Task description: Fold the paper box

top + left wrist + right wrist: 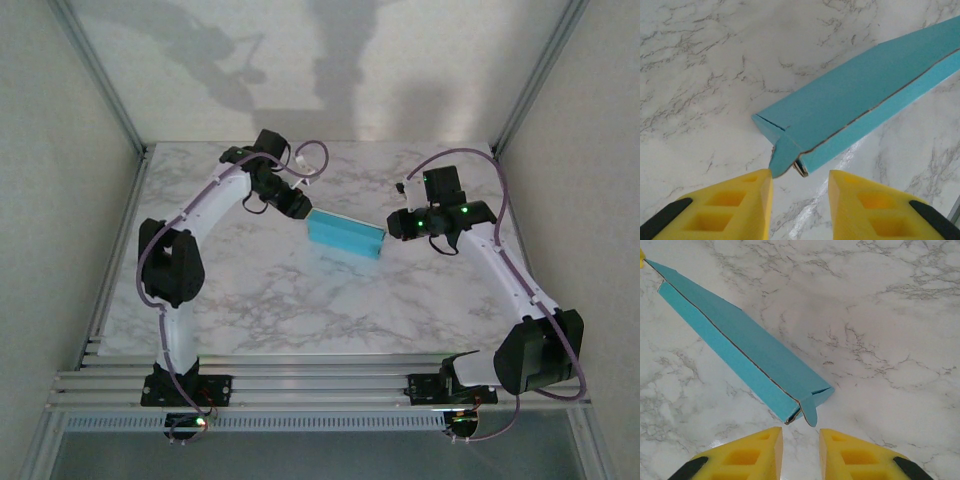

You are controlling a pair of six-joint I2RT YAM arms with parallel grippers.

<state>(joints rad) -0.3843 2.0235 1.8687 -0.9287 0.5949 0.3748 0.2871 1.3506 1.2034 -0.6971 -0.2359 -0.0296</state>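
Note:
The paper box [345, 238] is held above the marble table as a long, closed turquoise shape, running from upper left to lower right between my two grippers. My left gripper [300, 208] stands at its left end. In the left wrist view the box [855, 105] ends in a small flap [782, 157] whose tip sits at my left finger's tip; the left gripper [800, 182] is open with bare table between its yellow fingers. My right gripper [392, 228] sits at the right end. In the right wrist view the box [755, 355] ends just ahead of the open right gripper [800, 432].
The marble table [300, 310] is walled by pale panels on three sides. Aluminium rails [320, 385] carrying both arm bases run along the near edge. Purple cables [318, 152] loop above each wrist.

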